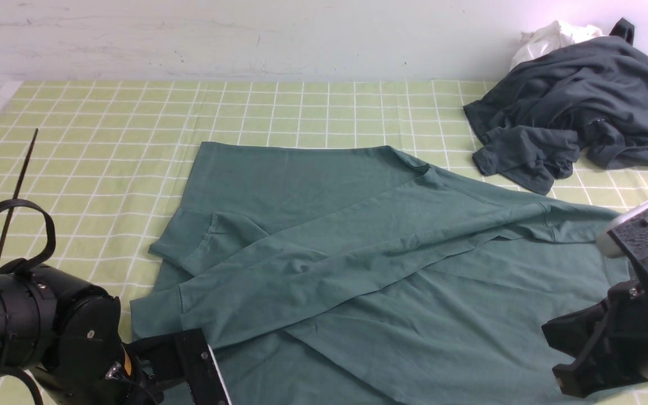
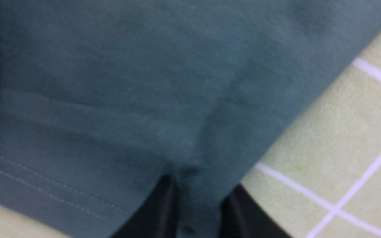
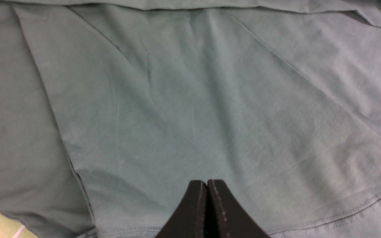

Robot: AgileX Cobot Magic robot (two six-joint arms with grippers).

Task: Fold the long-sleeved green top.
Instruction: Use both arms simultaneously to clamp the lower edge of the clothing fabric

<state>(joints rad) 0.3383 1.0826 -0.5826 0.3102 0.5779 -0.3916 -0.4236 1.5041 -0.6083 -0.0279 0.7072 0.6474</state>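
The green long-sleeved top [image 1: 324,253] lies spread on the checked cloth, both sleeves folded across its body toward the left. My left gripper [image 2: 200,185] is at the top's near-left corner, beside the stitched hem. Its two black fingers [image 2: 164,205] are closing on a bunched ridge of the green fabric. In the front view the left gripper [image 1: 197,360] sits low at that corner. My right gripper [image 3: 207,182] hovers over the top's near-right part, close to the hem, with its jaws pressed together and nothing between them. The front view shows the right gripper [image 1: 594,349] at the right edge.
A dark charcoal-grey garment [image 1: 577,112] lies crumpled at the back right with a small white cloth [image 1: 549,36] behind it. The light green checked tablecloth [image 1: 104,124] covers the table up to the pale wall at the back.
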